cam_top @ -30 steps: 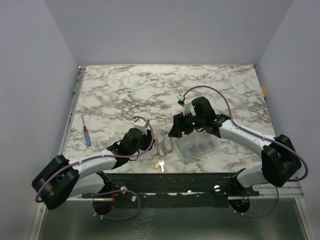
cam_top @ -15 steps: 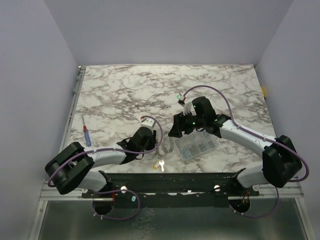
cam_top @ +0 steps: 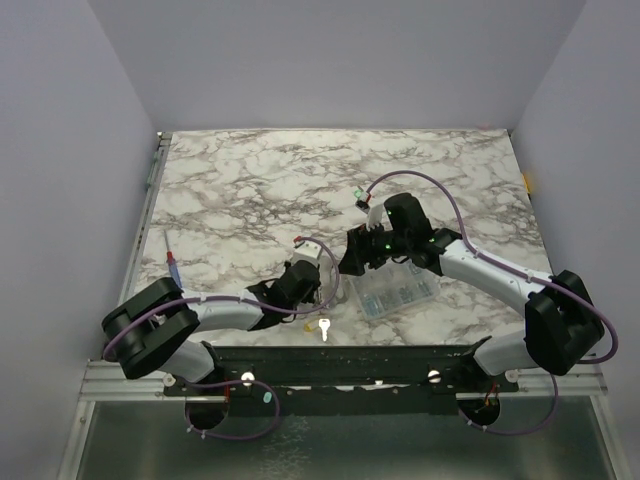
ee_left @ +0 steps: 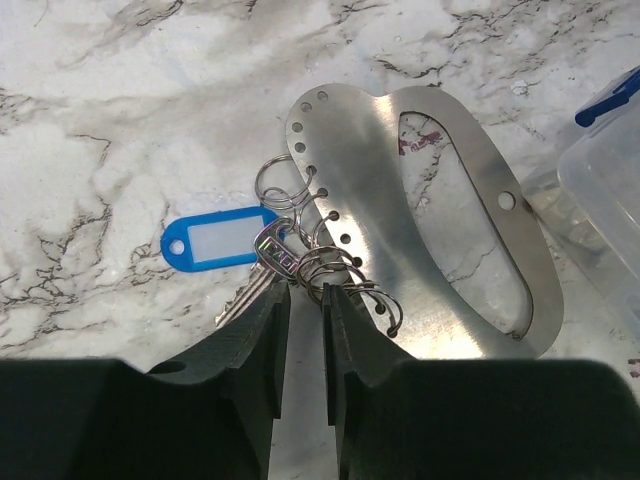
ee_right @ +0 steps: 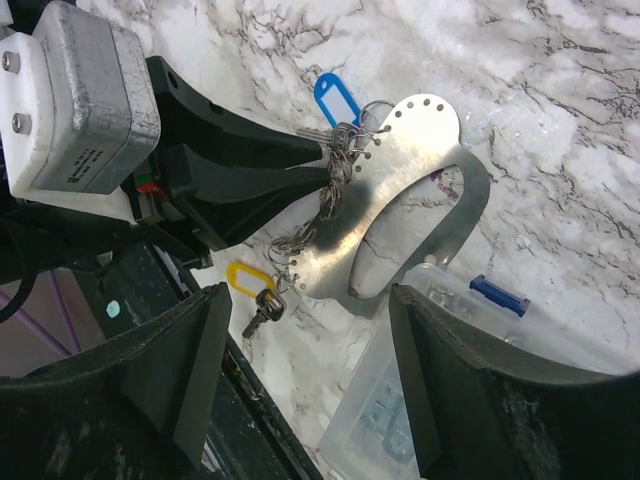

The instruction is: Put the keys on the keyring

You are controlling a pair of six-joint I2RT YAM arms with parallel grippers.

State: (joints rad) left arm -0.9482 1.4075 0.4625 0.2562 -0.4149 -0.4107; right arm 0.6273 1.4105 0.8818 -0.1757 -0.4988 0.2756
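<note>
— Left fingers [ee_left: 250, 350], where?
— Nearly closed at the split rings [ee_left: 345, 275] of the keyring [ee_left: 360, 170]; gripping or not, I cannot tell. Blue-tagged key [ee_left: 215, 243] touches them; yellow-tagged key [ee_right: 255, 285] lies loose on the desk [ee_left: 100, 120]. Right fingers [ee_right: 180, 360] gape.
— Next?
— Threading, I judge: spread a ring, feed a key.
— Clear box [ee_right: 450, 400]?
— Small parts inside.

Tight at the near edge, bare marble beyond
Clear box [ee_left: 610, 200] sits just beside the keyring [ee_left: 350, 170]; blue-tagged key [ee_left: 215, 243] and left gripper [ee_left: 300, 300] crowd its holed edge; your open lane is the table's [cam_top: 250, 180] far half
</note>
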